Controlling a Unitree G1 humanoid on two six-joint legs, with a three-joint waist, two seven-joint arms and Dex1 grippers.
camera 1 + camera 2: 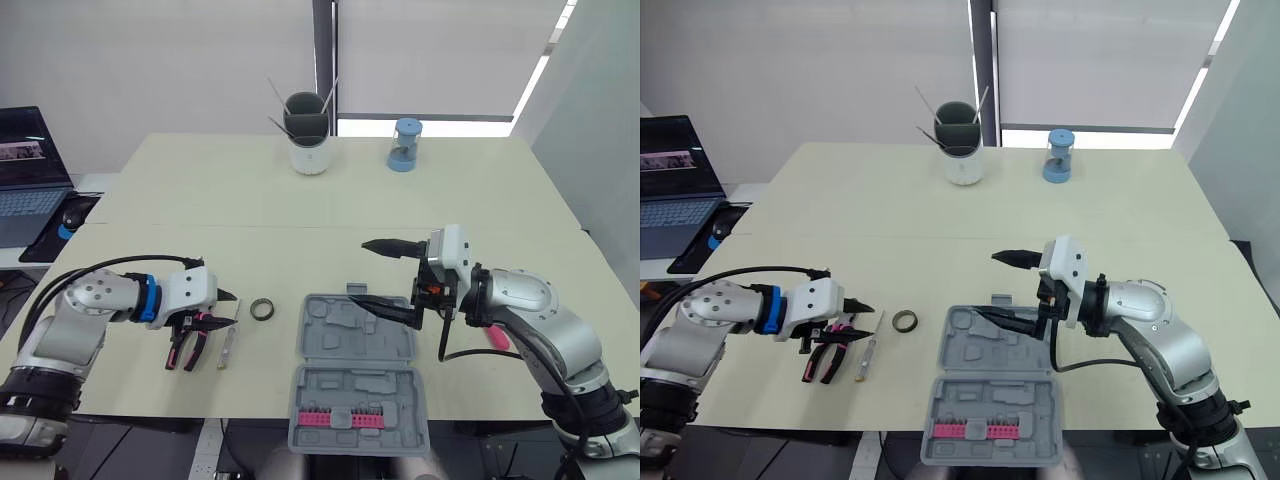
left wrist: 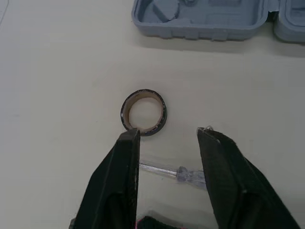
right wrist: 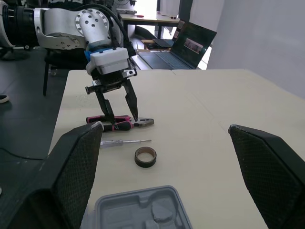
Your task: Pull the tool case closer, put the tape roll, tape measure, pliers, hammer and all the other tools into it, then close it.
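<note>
Open tool case [image 1: 330, 385] lying at the bench's [image 1: 480, 190] six o'clock edge, both pincers hovering spread and gripping nothing.

The left pincer [image 1: 231, 309] is hanging open above the pliers [image 3: 119, 123], covering the jaw end of them in the head views, so mostly the pink handles are showing. The tape roll [image 2: 163, 113] is lying flat at ten o'clock of the case, just beyond the fingertips [image 2: 129, 136], with a clear-handled screwdriver [image 2: 180, 173] partly hiding behind them. The right pincer [image 1: 360, 272] is gaping wide over the case's far tray. At three o'clock a pink object [image 1: 497, 337] is peeking out behind the right forearm, too hidden to name.
</note>
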